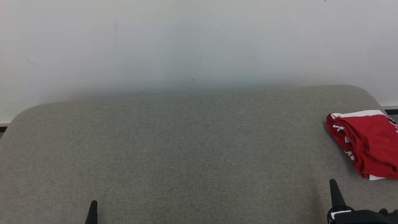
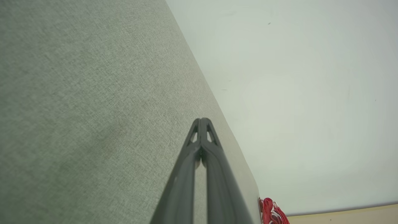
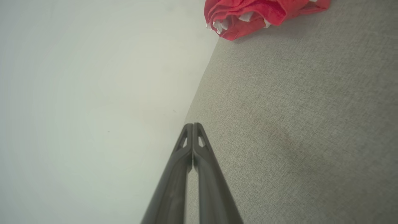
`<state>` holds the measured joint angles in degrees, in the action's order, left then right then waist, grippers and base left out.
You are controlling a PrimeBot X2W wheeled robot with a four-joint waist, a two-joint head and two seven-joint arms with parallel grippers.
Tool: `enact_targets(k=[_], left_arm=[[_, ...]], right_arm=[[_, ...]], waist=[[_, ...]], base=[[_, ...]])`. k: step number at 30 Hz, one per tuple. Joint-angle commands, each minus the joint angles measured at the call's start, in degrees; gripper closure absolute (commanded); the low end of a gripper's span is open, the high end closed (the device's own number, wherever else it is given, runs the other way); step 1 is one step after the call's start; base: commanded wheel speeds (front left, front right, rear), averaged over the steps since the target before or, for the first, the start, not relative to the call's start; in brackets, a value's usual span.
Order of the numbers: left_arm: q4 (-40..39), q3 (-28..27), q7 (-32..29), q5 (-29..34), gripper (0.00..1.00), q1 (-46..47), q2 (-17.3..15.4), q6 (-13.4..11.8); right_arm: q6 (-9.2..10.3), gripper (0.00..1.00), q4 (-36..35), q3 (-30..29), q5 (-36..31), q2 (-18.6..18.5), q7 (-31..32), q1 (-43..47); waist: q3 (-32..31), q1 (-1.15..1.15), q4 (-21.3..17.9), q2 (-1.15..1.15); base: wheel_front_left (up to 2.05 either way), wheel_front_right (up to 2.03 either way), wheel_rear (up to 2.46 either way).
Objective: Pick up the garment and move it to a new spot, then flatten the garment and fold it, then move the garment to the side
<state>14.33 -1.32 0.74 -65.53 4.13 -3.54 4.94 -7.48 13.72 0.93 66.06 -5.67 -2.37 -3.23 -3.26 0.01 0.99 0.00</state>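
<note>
Grey upholstery (image 1: 186, 149); red garment (image 1: 370, 143), lettering unreadable

Count: one red garment (image 1: 370, 143), one grey fabric-covered surface (image 1: 186, 149), one pale wall (image 1: 199, 40), two grippers, namely left gripper (image 1: 93, 205) and right gripper (image 1: 333, 185).

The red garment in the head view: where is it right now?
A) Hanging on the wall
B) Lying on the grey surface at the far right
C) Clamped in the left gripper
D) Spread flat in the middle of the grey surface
B: the red garment lies on the grey surface at its right end, just beyond the right gripper, which is shut and holds nothing.
</note>
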Motion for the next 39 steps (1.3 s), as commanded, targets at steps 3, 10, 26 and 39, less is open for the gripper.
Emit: enact_targets(k=[3, 10, 26, 39], left_arm=[[0.4, -0.7, -0.7, -3.1, 1.0, 2.0, -0.4, 0.5], [1.4, -1.4, -2.0, -7.3, 1.0, 3.2, -0.3, 0.9], [3.3, -2.7, -4.4, -15.1, 1.0, 5.5, -0.2, 1.6], [4.8, -3.6, -6.1, -20.7, 1.0, 7.1, -0.1, 2.1]], right_arm=[[-0.03, 1.0, 0.1, -0.8, 3.0, 0.2, 0.8, -1.6], [-0.03, 1.0, 0.8, -2.0, 7.3, 0.6, 2.0, -2.6], [-0.02, 1.0, 2.1, -4.1, 15.1, 1.2, 4.0, -4.3], [-0.02, 1.0, 3.1, -5.7, 20.5, 1.7, 5.6, -5.6]], waist=[[0.2, -0.01, -0.1, 0.0], [0.8, -0.01, -0.2, 0.0], [1.8, -0.01, -0.5, 0.0], [2.6, -0.01, -0.7, 0.0]], base=[[0.0, 0.0, 0.0], [0.0, 0.0, 0.0], [0.0, 0.0, 0.0], [0.0, 0.0, 0.0]])
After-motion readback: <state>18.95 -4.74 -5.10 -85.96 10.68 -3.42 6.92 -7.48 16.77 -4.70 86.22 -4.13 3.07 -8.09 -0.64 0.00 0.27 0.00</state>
